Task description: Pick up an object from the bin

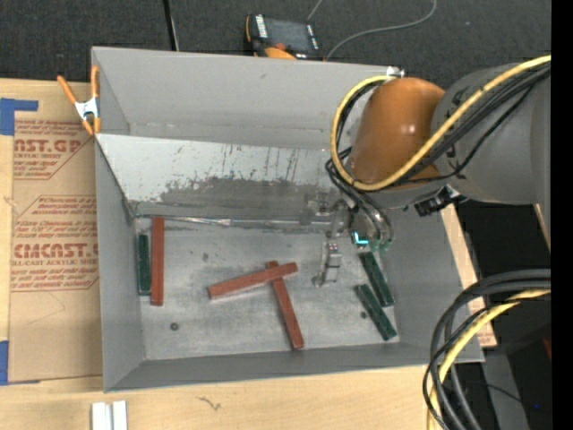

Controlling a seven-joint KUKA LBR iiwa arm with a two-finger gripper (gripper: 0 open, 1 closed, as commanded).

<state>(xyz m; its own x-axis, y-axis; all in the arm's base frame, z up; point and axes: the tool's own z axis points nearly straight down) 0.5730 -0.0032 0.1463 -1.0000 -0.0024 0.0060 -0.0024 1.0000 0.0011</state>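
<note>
My gripper (329, 267) hangs low over the bin floor, right of centre, with nothing seen in it. Just to its left lie two red-brown flat sticks that cross each other. One stick (246, 282) runs nearly sideways. The other stick (288, 313) slants toward the front wall. To the gripper's right lie two dark green sticks: one (377, 277) close under the wrist and one (375, 313) nearer the front right corner. The gripper touches none of them, as far as I can see.
Along the left wall a red-brown stick (158, 262) and a dark green stick (143, 265) lie side by side. The arm with its orange cover and yellow cables hangs over the bin's right rear part.
</note>
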